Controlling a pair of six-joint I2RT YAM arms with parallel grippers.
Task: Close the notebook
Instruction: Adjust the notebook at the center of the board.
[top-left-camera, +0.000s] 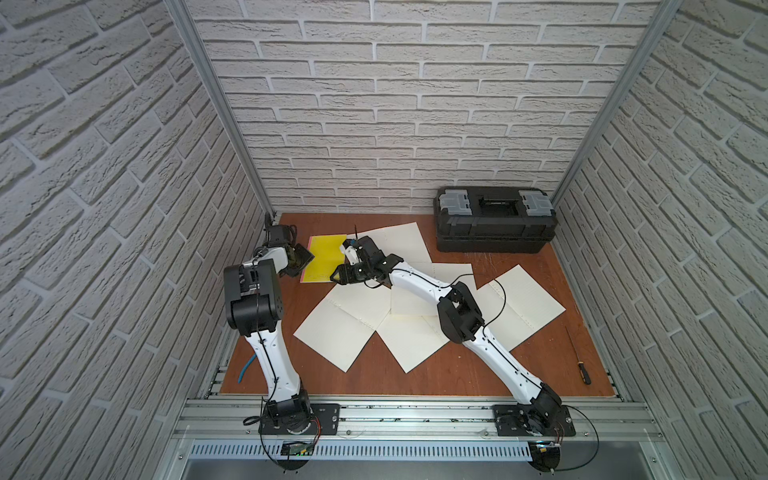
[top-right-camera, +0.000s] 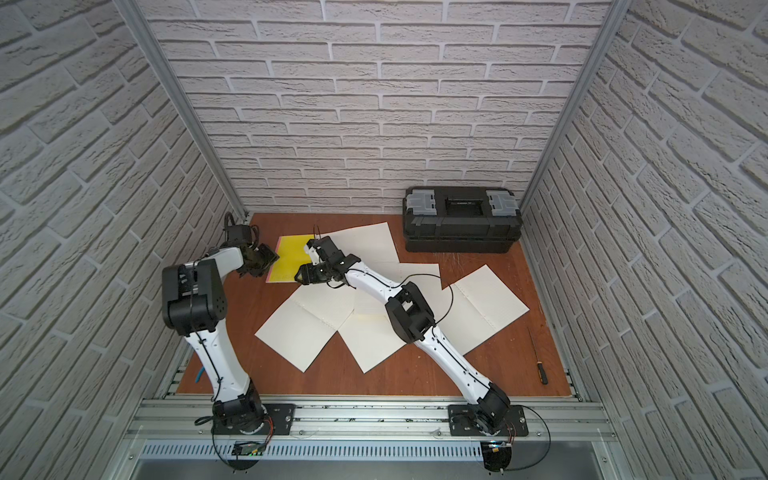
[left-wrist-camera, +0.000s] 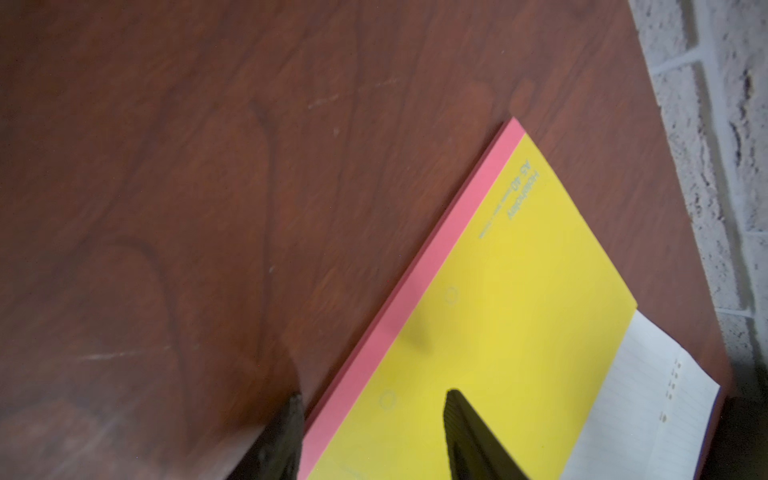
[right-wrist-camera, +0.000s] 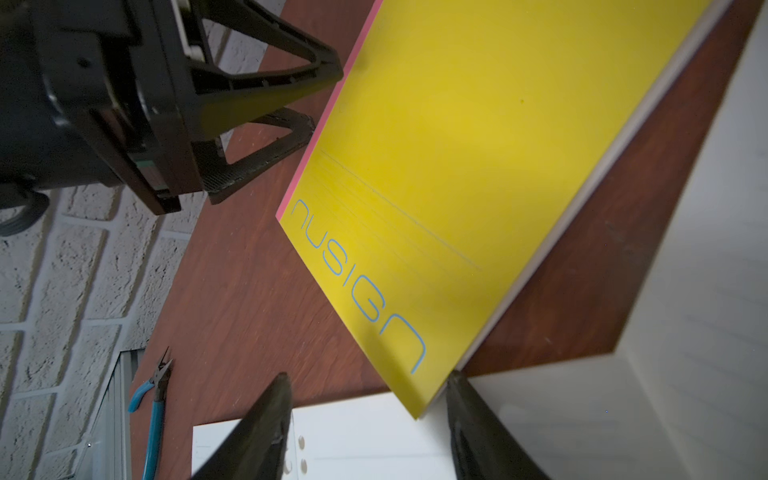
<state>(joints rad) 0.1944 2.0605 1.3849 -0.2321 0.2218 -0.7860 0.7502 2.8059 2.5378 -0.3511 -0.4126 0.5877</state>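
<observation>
Yellow notebook (right-wrist-camera: 457, 166) flat on the table (top-left-camera: 457, 374), cover up, caught between two arms. Left gripper (left-wrist-camera: 374, 397) parted, empty, astride the pink spine (left-wrist-camera: 415, 291); right gripper (right-wrist-camera: 370, 376) parted, empty, framing the nearest corner. Long axis slanting away from the right fingertips (right-wrist-camera: 278, 399). Apparently little remaining but retreat.

Partly hidden under right arm (top-left-camera: 419, 282) in both top views: loose sheets (top-left-camera: 345, 328). Blurred, unreadable: fine print (left-wrist-camera: 491, 220) on notebook (left-wrist-camera: 519, 299).
</observation>
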